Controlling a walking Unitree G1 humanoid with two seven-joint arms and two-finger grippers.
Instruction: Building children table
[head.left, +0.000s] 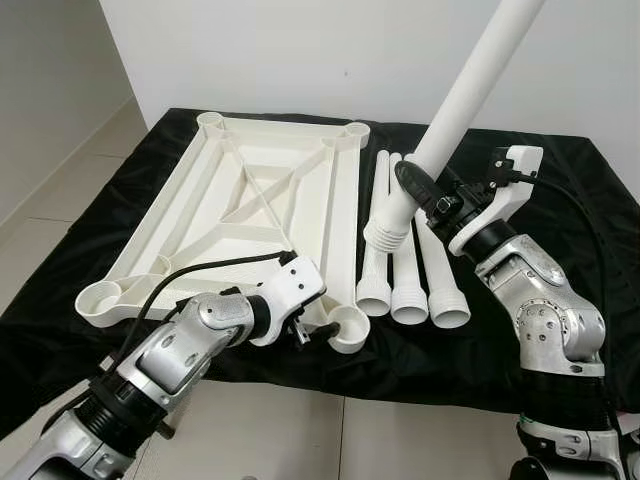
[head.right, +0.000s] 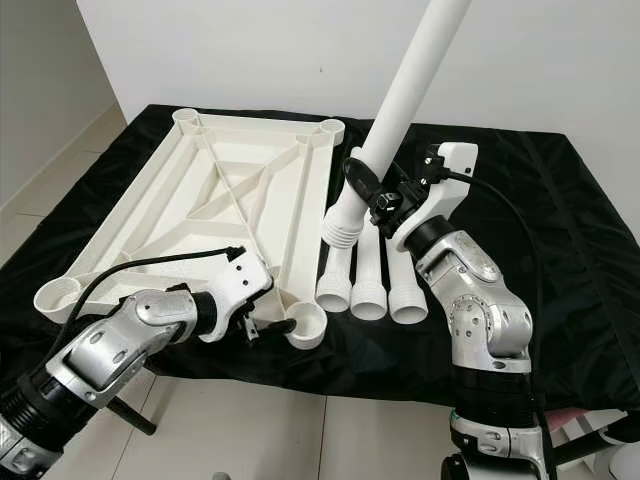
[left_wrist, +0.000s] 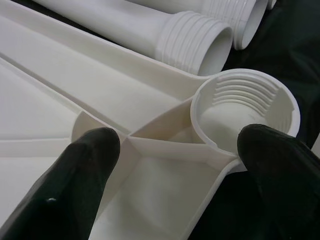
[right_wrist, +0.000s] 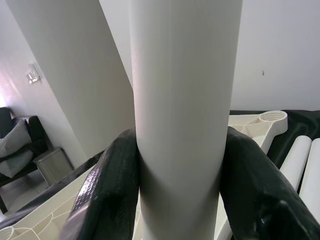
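Right gripper (head.left: 418, 186) clamps lifted table leg (head.left: 455, 118), tilted, arm raised. Left gripper (left_wrist: 175, 150), spread wide, straddles tabletop's (head.left: 250, 200) near-right socket (left_wrist: 245, 107).

We found both head views bright and evenly lit, the light soft and seemingly from overhead, though we could not place its source. The black cloth covering the table (head.left: 120, 215) showed little detail in its folds, while the upturned white plastic tabletop with ribbed underside (head.left: 240, 200) sat close to overexposure. Shadows were faint. Nothing was motion-blurred. In the left wrist view the two black fingertips (left_wrist: 75, 175) were soft and out of focus, with the threaded white corner socket (left_wrist: 245, 107) sharper beyond them. In the right wrist view the raised white plastic leg tube (right_wrist: 182, 115) was near and slightly soft, shaded along one side.
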